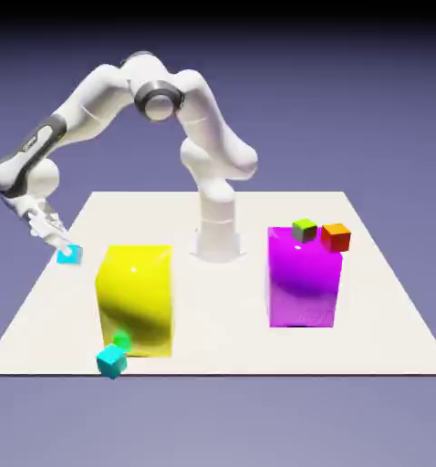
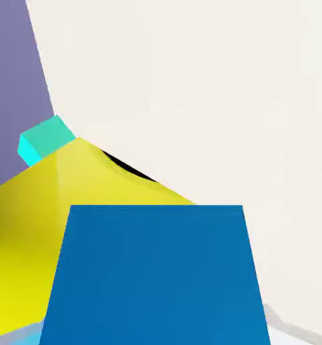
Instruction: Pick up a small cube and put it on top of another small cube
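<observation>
Your gripper [image 1: 67, 248] grips the light-blue cube [image 1: 69, 259] near the table's edge at the exterior view's left, beside the yellow block [image 1: 136, 301]; you should lift straight up, keeping it level, before travelling sideways.

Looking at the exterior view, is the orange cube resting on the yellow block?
No, the orange cube sits at the top of the magenta block, across the table from the yellow block.
</observation>
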Robot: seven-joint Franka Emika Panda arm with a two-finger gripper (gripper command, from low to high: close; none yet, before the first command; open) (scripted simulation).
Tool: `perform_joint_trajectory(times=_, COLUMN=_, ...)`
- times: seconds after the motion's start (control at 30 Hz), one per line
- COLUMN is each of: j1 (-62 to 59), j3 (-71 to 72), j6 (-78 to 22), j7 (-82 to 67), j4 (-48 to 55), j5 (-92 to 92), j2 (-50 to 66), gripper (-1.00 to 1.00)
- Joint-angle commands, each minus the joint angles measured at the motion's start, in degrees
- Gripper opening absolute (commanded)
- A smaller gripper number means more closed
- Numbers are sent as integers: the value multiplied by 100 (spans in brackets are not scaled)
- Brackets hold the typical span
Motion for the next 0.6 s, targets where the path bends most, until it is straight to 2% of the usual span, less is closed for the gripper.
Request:
perform_joint_trajectory(times=0.0, j1=-110, j3=35, j6=-39, j7=-250, j4=-1, j5=-6, j2=-61, gripper=-100)
perform_joint_trajectory(times=0.1, j1=-438, j3=140, j6=-169, j7=-998, j4=-3, j5=1, j2=-246, gripper=-100)
perform_joint_trajectory(times=0.57, j1=1287, j3=1748, j6=-417, j7=-4214, j4=926, j5=-471, j2=-926, gripper=-100)
